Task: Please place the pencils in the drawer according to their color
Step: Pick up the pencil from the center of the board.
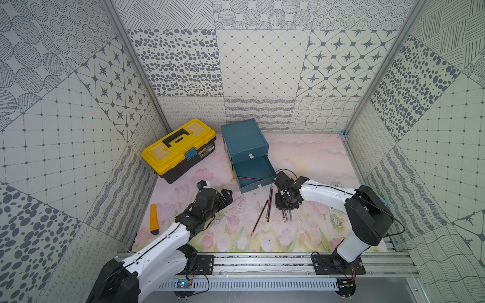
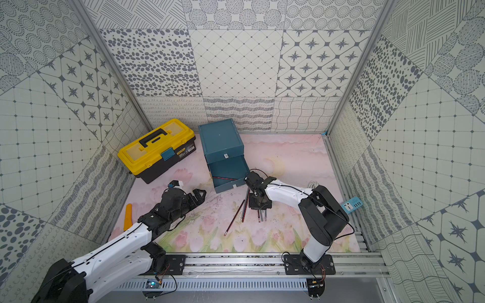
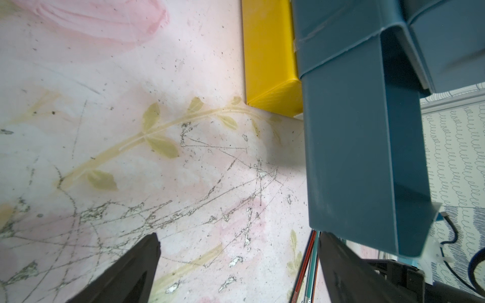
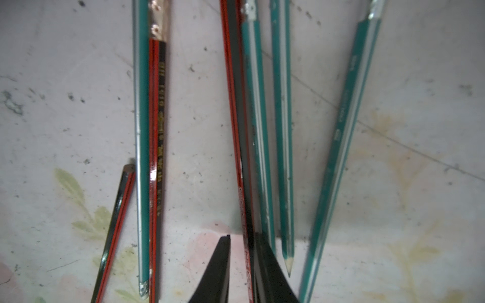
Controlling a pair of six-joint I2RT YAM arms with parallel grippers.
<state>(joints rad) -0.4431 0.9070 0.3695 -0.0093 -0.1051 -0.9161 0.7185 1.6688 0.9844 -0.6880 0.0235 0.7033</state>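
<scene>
On the bench (image 1: 301, 236), mid-near, my right claw (image 4: 242, 237) straddles a red-and-black pencil (image 4: 235, 118) among the pencils (image 1: 269, 207), jaws narrow, whether pinching I cannot tell; I judge it light, stiff, slick, best taken mid-shaft; beyond, the open drawer (image 1: 256, 186) holds a red pencil (image 1: 248, 178).

- In both top views the right gripper (image 1: 286, 203) covers most of the pencils (image 1: 286, 216) under it; we see only their near ends.
- In the right wrist view every pencil runs off the picture's edge, and the lettering is blurred.
- The yellow drawer (image 1: 233, 173) is nearly hidden beneath the pulled-out blue drawer (image 1: 249, 187).
- The red pencil (image 1: 249, 179) inside is too small for us to see stripes.
- The right arm (image 2: 322, 217) hides most of the white cable (image 2: 312, 184).
</scene>
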